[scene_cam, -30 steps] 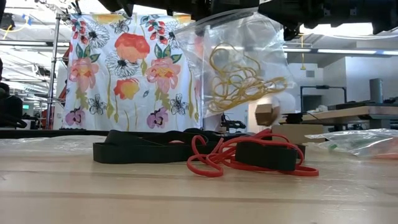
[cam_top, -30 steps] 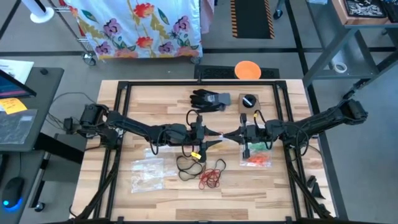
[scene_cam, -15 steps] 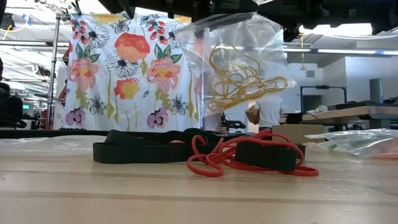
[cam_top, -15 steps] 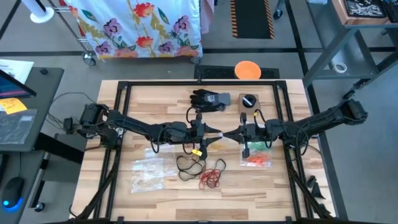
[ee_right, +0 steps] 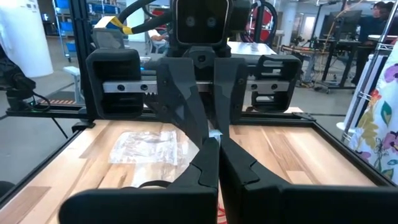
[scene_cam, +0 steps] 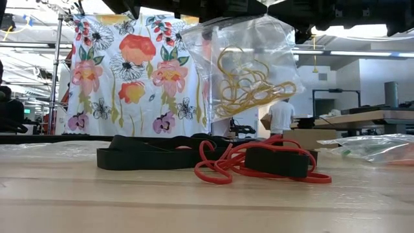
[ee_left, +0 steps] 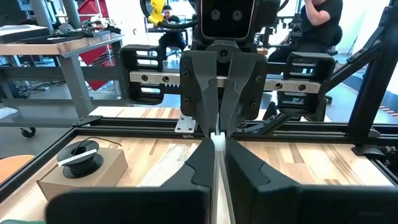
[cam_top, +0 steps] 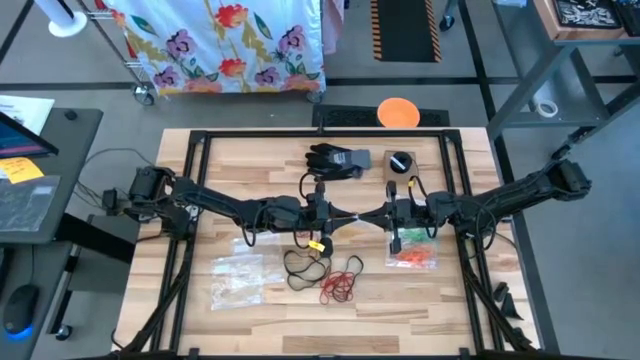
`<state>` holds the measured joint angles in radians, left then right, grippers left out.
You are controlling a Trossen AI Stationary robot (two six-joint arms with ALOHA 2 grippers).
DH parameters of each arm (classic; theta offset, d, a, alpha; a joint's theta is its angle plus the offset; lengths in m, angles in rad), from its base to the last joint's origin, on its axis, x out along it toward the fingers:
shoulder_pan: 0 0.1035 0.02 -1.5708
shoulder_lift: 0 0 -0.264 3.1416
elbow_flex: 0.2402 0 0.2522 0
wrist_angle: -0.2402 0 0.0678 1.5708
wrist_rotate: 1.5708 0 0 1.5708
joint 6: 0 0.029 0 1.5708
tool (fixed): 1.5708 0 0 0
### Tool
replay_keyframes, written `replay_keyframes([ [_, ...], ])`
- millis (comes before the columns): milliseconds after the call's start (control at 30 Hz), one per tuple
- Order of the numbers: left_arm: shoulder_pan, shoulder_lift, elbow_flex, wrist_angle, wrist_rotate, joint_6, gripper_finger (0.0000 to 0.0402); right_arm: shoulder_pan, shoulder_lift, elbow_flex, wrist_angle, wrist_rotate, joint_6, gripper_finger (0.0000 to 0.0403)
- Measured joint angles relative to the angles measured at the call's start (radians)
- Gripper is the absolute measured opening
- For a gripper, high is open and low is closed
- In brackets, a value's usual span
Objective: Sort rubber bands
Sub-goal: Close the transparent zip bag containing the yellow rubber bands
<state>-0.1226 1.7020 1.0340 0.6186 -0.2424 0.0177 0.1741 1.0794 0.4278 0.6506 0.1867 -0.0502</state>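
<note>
From above, the two arms reach in from either side and meet over the middle of the table (cam_top: 250, 160), the left gripper (cam_top: 345, 217) and right gripper (cam_top: 368, 217) tip to tip, a position that makes sense if they share one load between them. Loose rubber bands (cam_top: 338, 283), red and black, lie just nearer than that meeting point; a clear bag (cam_top: 237, 277) rests to the near left and another bag with green and orange bands (cam_top: 411, 254) to the near right, which reads as one bag per colour. A black glove (cam_top: 336, 160) sits at the far edge, apart from the work. From table height, a clear plastic bag (scene_cam: 246, 65) hangs from above with yellow bands (scene_cam: 249, 81) gathered inside, lifted, I judge, so its contents settle downward and its mouth can be closed or handled. Red bands (scene_cam: 259, 165) and a black band (scene_cam: 142, 157) lie flat on the wood below it. From the left wrist, that arm's fingers (ee_left: 202, 171) are clenched on a thin pale edge, evidently the bag's top, with the other gripper facing it. From the right wrist, its fingers (ee_right: 208, 168) are likewise pinched together on the same thin edge, directly opposite.
</note>
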Motion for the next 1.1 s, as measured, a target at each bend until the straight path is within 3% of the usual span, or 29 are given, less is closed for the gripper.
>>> replay_keyframes([
  [600, -0.002, -0.001, 0.002, -0.037, 0.0, -0.01, 0.0009, 0.0, -0.007, -0.001, -0.014, 0.002, -0.011, 0.0],
  [1100, -0.002, -0.001, 0.003, -0.056, -0.002, -0.02, 0.0007, 0.003, -0.098, -0.001, -0.131, 0.039, -0.027, 0.0],
])
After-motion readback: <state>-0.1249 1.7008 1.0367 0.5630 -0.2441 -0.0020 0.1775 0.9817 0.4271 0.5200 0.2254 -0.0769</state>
